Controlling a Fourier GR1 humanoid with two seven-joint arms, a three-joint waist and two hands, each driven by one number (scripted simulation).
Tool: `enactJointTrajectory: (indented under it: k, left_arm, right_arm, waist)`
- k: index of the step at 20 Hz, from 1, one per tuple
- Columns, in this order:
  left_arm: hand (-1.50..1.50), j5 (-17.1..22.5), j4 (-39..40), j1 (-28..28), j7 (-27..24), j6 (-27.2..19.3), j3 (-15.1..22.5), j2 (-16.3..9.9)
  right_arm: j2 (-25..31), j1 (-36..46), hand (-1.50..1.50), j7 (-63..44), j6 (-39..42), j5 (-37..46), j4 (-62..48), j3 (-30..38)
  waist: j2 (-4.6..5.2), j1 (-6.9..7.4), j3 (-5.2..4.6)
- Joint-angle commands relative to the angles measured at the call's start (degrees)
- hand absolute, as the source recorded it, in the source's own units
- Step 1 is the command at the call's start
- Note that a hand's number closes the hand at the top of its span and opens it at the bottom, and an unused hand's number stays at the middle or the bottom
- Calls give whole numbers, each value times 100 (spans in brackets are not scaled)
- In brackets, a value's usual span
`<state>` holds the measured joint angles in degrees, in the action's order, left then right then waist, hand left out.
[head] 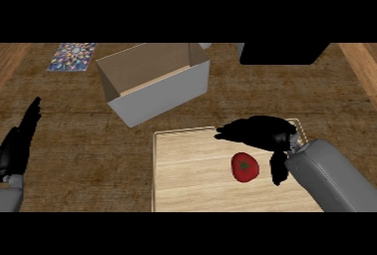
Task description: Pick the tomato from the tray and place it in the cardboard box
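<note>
A red tomato with a dark green stem mark lies on the light wooden tray at the lower middle. My right hand hovers over the tray just behind and right of the tomato, fingers spread toward the left and thumb hanging down beside the tomato; it holds nothing. The open cardboard box, grey outside and brown inside, stands behind the tray to the upper left. My left hand rests at the left edge, fingers straight and pointing up.
A colourful patterned mat lies at the far left behind the box. A black object stands at the back right. Brown counter surface lies between the box and the tray.
</note>
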<state>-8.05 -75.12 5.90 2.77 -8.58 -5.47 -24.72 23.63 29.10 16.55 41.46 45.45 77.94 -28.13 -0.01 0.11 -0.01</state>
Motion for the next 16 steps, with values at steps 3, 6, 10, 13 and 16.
enactJointTrajectory:
  k: [3, 6, 10, 13, 16]
  left_arm:
    - [0, -120, 356, 1, -403, 15, -186, 178]
    - [0, -297, -69, 83, 108, -94, -85, 271]
    - [0, -162, 191, 215, -32, 296, -327, 31]
    - [0, -258, 53, -14, -110, 253, -342, 94]
    - [0, -414, 180, -55, -287, 53, -251, 362]
  right_arm:
    - [-178, -64, -150, 295, 453, 83, 228, 189]
    - [-204, -502, -150, 153, 425, 81, 946, 184]
    - [-471, -370, -150, -401, 1012, 175, 1163, 89]
    - [-250, -615, -150, -178, 380, 668, 725, -162]
    - [-515, -776, -150, -1001, 1063, 650, 1436, -82]
  waist:
    - [3, -1, -1]
    - [-6, -16, 1]
    - [-4, -12, -1]
    - [3, 9, 1]
    - [-6, -22, -2]
